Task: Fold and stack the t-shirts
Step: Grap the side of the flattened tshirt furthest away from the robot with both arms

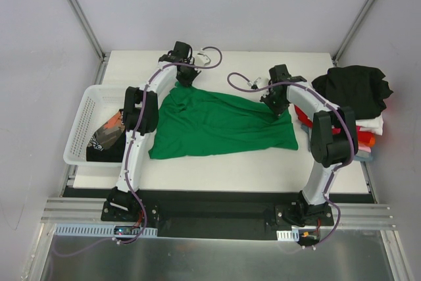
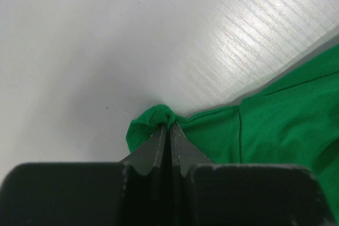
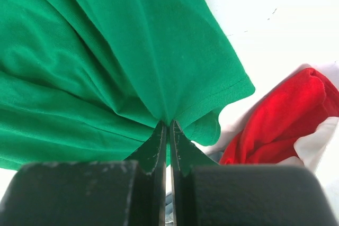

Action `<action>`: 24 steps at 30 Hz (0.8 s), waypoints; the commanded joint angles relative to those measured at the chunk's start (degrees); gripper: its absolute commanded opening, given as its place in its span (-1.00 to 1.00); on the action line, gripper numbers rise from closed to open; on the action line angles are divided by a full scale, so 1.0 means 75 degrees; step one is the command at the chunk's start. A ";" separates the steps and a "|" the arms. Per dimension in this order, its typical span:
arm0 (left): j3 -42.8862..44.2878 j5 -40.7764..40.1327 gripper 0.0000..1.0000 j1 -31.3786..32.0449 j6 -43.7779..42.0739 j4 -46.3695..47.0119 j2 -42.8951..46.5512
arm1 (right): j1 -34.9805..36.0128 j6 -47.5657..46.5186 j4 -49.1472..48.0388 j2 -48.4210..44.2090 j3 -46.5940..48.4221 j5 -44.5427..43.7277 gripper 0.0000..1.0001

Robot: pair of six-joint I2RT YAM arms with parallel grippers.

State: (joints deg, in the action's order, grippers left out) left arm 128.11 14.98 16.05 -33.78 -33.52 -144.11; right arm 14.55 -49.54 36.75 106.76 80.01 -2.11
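A bright green t-shirt (image 1: pixel 217 125) lies spread across the middle of the white table. My left gripper (image 1: pixel 186 78) is shut on its far left corner, and the left wrist view shows green cloth (image 2: pixel 159 117) pinched at the tips. My right gripper (image 1: pixel 279 105) is shut on the shirt's far right edge, with green cloth (image 3: pixel 132 67) bunched between the jaws. A black t-shirt (image 1: pixel 355 90) lies crumpled on top of a stack of white and red shirts (image 1: pixel 365 129) at the right. A black shirt with orange and white print (image 1: pixel 108 137) lies in the basket.
A white mesh basket (image 1: pixel 82 123) stands at the table's left edge. The red and white folded cloth (image 3: pixel 286 125) lies close beside my right gripper. Grey walls enclose the table on three sides.
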 commanded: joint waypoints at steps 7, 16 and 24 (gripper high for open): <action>0.0578 -0.0544 -1.00 -0.0055 -0.0113 -0.0265 0.0803 | -0.0018 0.0055 0.0267 -0.0688 0.0102 -0.0246 -0.99; -0.0147 -0.1083 -1.00 0.0051 -0.0253 -0.0265 0.2292 | -0.0006 0.0066 0.0642 -0.0945 0.0383 -0.0445 -0.99; -0.1494 -0.1189 -1.00 0.0238 -0.0266 -0.0265 0.3568 | -0.0006 -0.0016 0.0912 -0.1285 0.0231 -0.0598 -0.99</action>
State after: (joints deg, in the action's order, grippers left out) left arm 121.34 8.43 17.23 -34.54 -35.05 -123.15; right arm 14.57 -49.58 40.25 101.16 80.49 -4.51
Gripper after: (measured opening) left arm 0.010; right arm 0.020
